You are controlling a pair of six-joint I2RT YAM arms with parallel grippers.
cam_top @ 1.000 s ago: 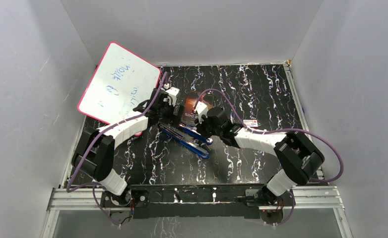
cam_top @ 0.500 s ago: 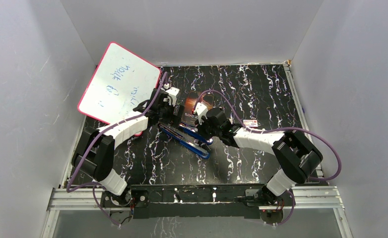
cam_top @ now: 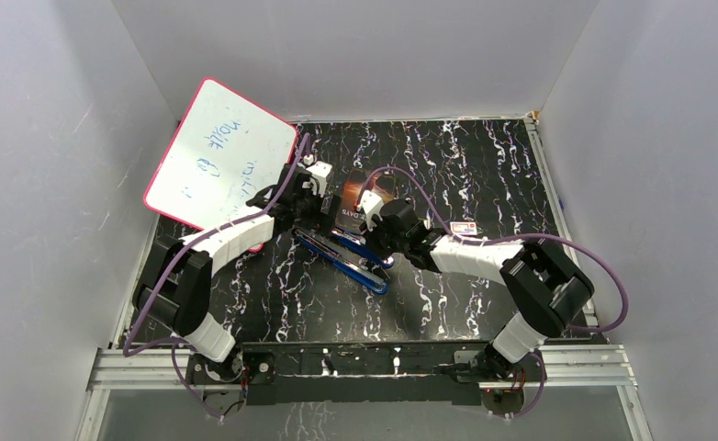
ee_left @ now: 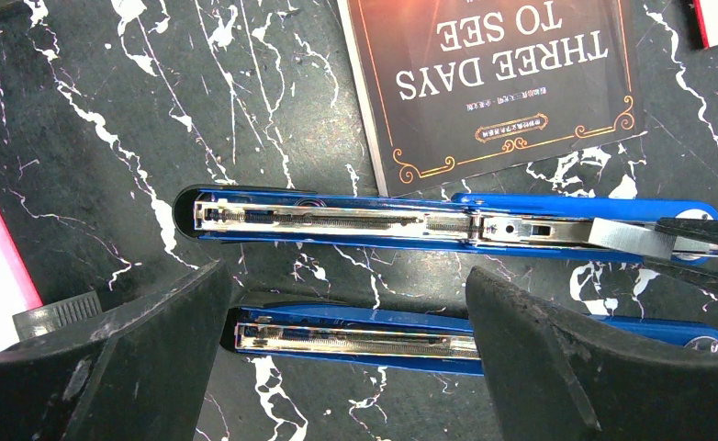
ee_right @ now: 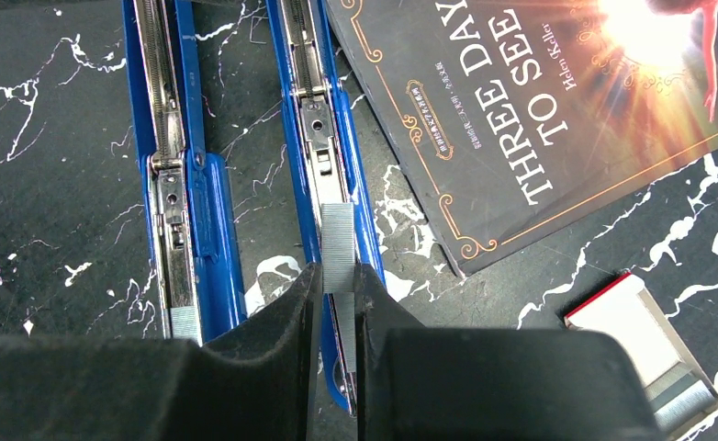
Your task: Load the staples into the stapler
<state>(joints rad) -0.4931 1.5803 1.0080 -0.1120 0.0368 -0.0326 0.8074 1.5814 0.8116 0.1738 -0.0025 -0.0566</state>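
Our right tool pinches the staples, one strip lying lengthwise over the stapler, in line with its open channel. We judge a straight slide along it is needed. Our left tool hangs spread above the stapler, and a book lies just beside it on the dark desk.

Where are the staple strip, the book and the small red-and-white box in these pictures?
staple strip (ee_right: 338, 243): right wrist view, middle of its bare part.
book (ee_right: 521, 110): right wrist view, cover, on the title.
small red-and-white box (ee_right: 626, 326): right wrist view, its white face.
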